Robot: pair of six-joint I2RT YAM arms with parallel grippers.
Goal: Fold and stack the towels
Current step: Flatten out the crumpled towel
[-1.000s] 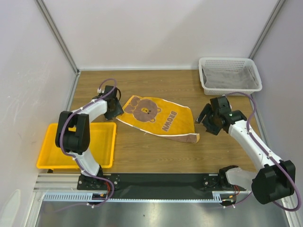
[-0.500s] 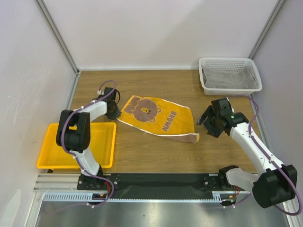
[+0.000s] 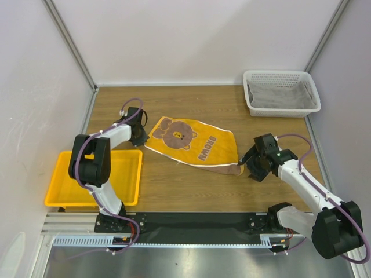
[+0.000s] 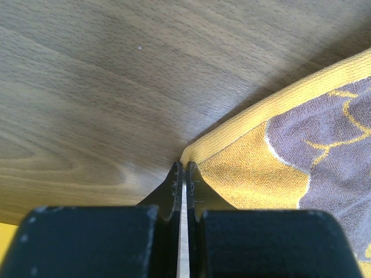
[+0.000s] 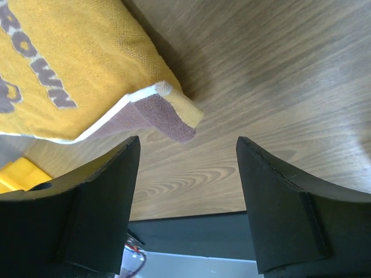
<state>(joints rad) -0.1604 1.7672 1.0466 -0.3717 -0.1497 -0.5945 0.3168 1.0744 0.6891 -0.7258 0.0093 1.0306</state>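
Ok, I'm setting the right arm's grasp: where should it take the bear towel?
Probably the near right corner of the bear towel, approached from the right: it is folded over, brown underside up, a doubled edge facing the open right gripper.

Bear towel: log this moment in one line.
left tool: shut on bear towel corner | right tool: open, at opposite corner | fold: not started

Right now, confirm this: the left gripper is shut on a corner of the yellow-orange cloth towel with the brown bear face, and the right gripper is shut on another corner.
The right gripper is open: a corner of the bear-face towel lies ungripped ahead of it, as the right wrist view shows. The rest holds.
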